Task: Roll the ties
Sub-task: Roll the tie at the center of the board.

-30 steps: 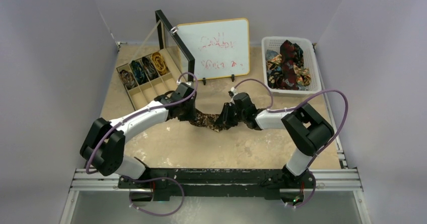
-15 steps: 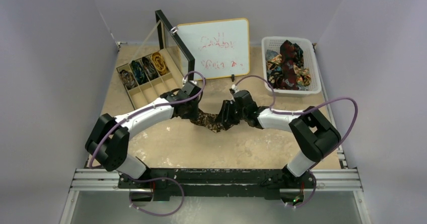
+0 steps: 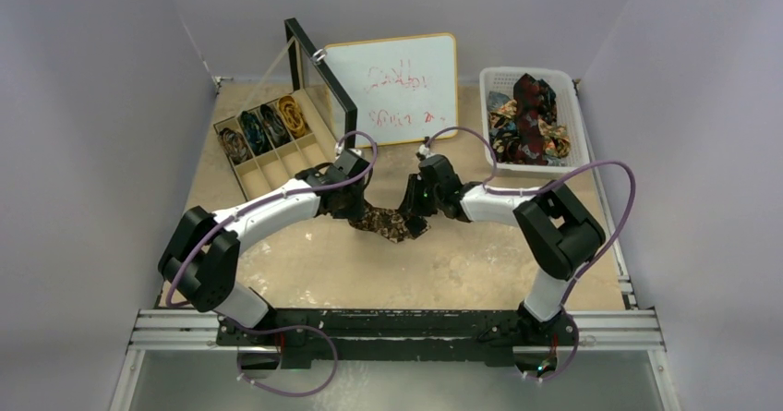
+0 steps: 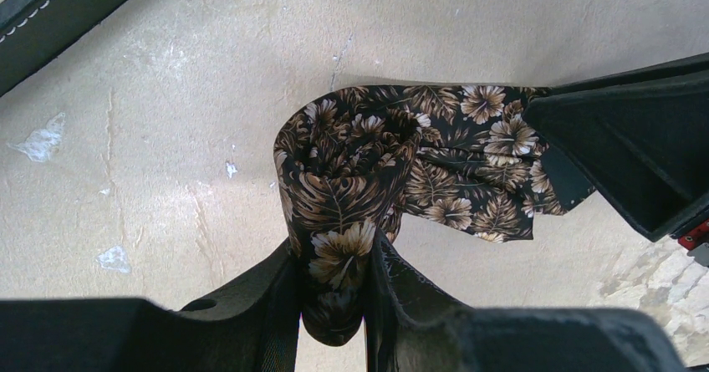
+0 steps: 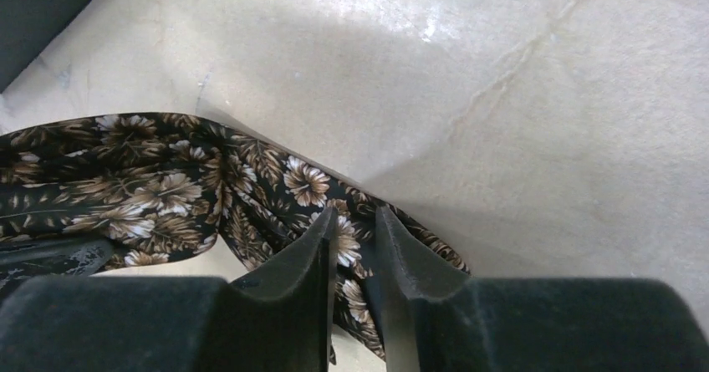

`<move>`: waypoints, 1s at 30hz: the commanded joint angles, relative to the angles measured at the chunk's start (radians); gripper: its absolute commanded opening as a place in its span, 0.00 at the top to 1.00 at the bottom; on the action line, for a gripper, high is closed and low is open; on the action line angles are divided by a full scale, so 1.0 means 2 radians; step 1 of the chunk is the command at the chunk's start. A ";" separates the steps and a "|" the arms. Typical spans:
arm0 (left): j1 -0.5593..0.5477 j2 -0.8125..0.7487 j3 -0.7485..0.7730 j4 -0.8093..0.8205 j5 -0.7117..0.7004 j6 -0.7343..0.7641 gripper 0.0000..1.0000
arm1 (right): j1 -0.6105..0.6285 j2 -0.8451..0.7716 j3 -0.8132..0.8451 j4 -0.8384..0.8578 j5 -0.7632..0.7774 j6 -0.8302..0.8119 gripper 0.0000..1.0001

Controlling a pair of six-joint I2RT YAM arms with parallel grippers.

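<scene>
Left gripper [image 4: 334, 263]: jaws closed on the coiled end of the brown leaf-print tie [image 4: 351, 163], with the roll standing up between them.

Right gripper [image 5: 351, 238]: jaws narrow and set at the tie's loose tail. Fabric shows in the gap. We cannot tell whether it is pinched or only lying under the tips.

In the top view we see both grippers meeting mid-bench, the left gripper [image 3: 349, 203] and right gripper [image 3: 413, 215] at either end of the tie [image 3: 388, 222]. The short flat stretch between them lies on the bench [image 3: 415, 272].

Further out, at the far left, a divided box [image 3: 277, 164] holds rolled ties [image 3: 266, 125] in its rear compartments, and its black lid [image 3: 319, 74] stands open. A whiteboard [image 3: 397, 88] with red writing stands behind the grippers. At the far right, a white basket [image 3: 579, 129] holds loose ties [image 3: 528, 120] in a heap.
</scene>
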 commanded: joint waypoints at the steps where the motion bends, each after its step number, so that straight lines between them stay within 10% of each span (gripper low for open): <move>1: -0.001 0.003 0.015 0.011 -0.002 0.005 0.78 | -0.001 -0.002 -0.034 -0.002 -0.014 -0.013 0.76; 30: -0.097 0.033 0.040 0.000 -0.135 0.051 0.74 | -0.003 -0.098 -0.111 0.080 -0.099 0.083 0.60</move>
